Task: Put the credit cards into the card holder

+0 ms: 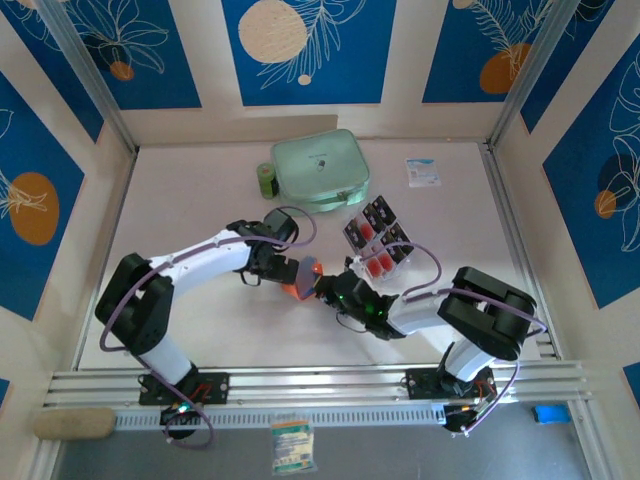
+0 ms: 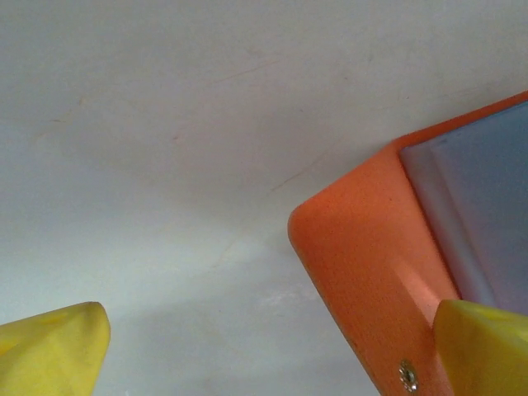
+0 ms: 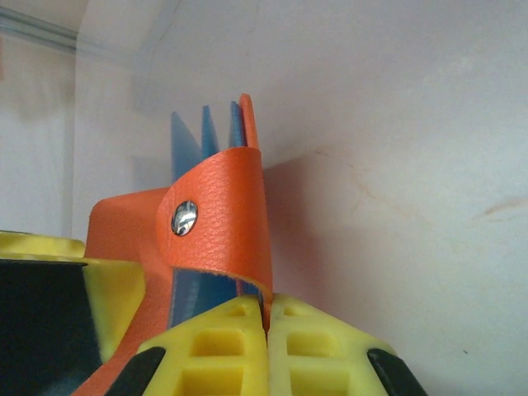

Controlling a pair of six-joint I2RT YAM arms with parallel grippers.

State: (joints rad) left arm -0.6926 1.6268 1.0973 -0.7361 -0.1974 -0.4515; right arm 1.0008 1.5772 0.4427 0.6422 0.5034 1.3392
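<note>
The orange card holder (image 1: 303,275) sits mid-table between my two grippers, its flap open. My right gripper (image 3: 268,318) is shut on the edge of the orange flap (image 3: 223,223), which carries a round snap button (image 3: 184,219), with blue-grey pockets (image 3: 186,144) behind it. My left gripper (image 2: 268,355) stands open at the holder's corner (image 2: 363,264). One yellow fingertip (image 2: 483,346) rests against the holder; the other (image 2: 49,346) is over bare table. The credit cards (image 1: 375,240), black with red areas, stand in a clear rack just behind my right gripper (image 1: 325,287).
A mint-green zip case (image 1: 320,168) lies at the back centre with a small green roll (image 1: 266,180) to its left. A white-and-blue packet (image 1: 422,172) lies at the back right. An aluminium rail (image 1: 320,382) runs along the table's near edge.
</note>
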